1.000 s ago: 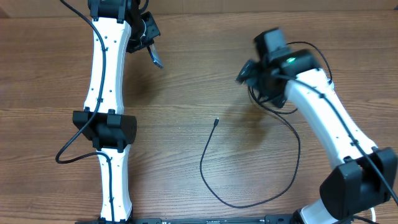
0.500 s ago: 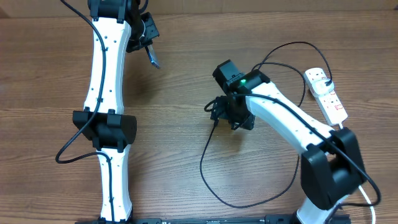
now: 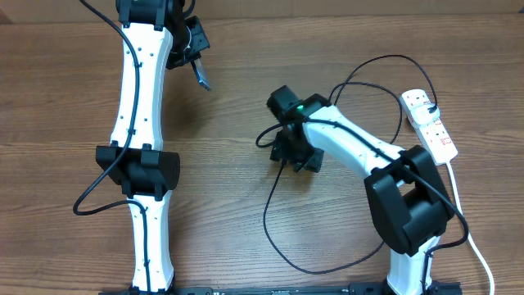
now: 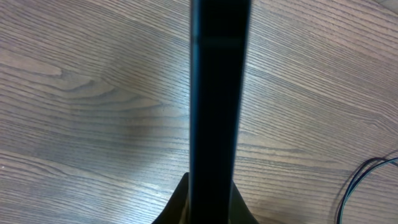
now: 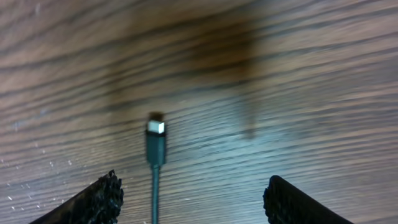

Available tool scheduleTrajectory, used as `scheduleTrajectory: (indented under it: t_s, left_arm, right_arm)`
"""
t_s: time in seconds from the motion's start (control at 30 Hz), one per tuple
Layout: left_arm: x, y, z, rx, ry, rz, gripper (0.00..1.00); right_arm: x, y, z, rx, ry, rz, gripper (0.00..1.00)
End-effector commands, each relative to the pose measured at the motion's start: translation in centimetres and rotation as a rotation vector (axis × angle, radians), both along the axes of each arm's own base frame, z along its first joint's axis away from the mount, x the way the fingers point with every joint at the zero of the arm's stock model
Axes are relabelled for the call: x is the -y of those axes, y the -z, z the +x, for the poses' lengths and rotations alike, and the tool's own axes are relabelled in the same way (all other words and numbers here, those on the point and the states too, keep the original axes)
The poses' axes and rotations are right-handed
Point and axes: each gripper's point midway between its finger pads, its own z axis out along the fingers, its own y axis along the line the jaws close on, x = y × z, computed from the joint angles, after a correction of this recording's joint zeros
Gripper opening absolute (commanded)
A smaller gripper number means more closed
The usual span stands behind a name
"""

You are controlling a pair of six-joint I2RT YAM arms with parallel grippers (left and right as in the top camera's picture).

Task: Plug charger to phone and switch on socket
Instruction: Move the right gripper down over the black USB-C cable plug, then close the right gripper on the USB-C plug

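Early days, we reckon: right claw point(image 5: 196, 198) released over the tip of the thin black charger cable point(image 5: 155, 149), left claw point(image 3: 196, 70) clenched upper left, white power-strip socket point(image 3: 430, 123) untouched, only the cable's far end plugged in.

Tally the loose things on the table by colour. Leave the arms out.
Black: 1, the charger cable
White: 1, the power strip
Total: 2

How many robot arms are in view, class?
2. The left arm runs up the table's left side; the right arm reaches from the lower right toward the middle. None seem hidden.
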Motion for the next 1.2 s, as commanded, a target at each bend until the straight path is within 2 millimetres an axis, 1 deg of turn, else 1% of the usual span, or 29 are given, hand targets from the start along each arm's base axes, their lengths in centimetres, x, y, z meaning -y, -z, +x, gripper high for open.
scheduleTrajectory:
  t_s: [0.0,0.13,0.27,0.43,0.57,0.6,0.63,0.67,0.8,1.0,1.1,1.17]
  left_arm:
    - [-0.1,-2.5,0.1,0.07,0.019,0.011,0.04]
    - [-0.1,-2.5,0.2,0.075,0.019,0.01,0.04]
    - [-0.1,-2.5,0.2,0.074,0.019,0.01,0.04]
    - [-0.1,-2.5,0.2,0.073,0.02,0.011,0.04]
    - [-0.1,-2.5,0.2,0.073,0.019,0.011,0.04]
    - [-0.1,-2.5,0.2,0.073,0.019,0.011,0.04]
    - [-0.1,-2.5,0.2,0.074,0.019,0.011,0.04]
    - [-0.1,-2.5,0.2,0.073,0.019,0.011,0.04]
    - [-0.1,-2.5,0.2,0.074,0.026,0.014,0.04]
    - [-0.1,-2.5,0.1,0.073,0.028,0.015,0.04]
    - [-0.1,-2.5,0.2,0.075,0.028,0.014,0.04]
    - [-0.1,-2.5,0.2,0.075,0.028,0.014,0.04]
  right_arm:
    - [-1.3,-0.7,0.3,0.044,-0.015,-0.007,0.74]
    - [-1.4,0.3,0.3,0.032,-0.017,-0.025,0.74]
    - [-1.7,0.9,0.7,0.023,-0.018,-0.031,0.73]
    - [-1.6,1.0,0.6,0.02,0.004,-0.038,0.63]
    - [-1.3,1.2,0.4,0.009,0.026,-0.053,0.61]
    - [-1.3,1.2,0.4,0.011,0.031,-0.057,0.57]
    - [-1.1,1.3,0.6,0.02,0.04,-0.067,0.51]
    - [-1.1,1.4,0.7,0.023,0.043,-0.071,0.5]
    - [-1.4,2.0,0.9,0.026,0.039,-0.065,0.5]
    - [-1.6,3.4,0.1,-0.023,0.034,-0.072,0.5]
    - [-1.4,3.8,-0.6,-0.058,0.033,-0.08,0.47]
    - [-1.2,3.7,-1.2,-0.085,0.035,-0.083,0.44]
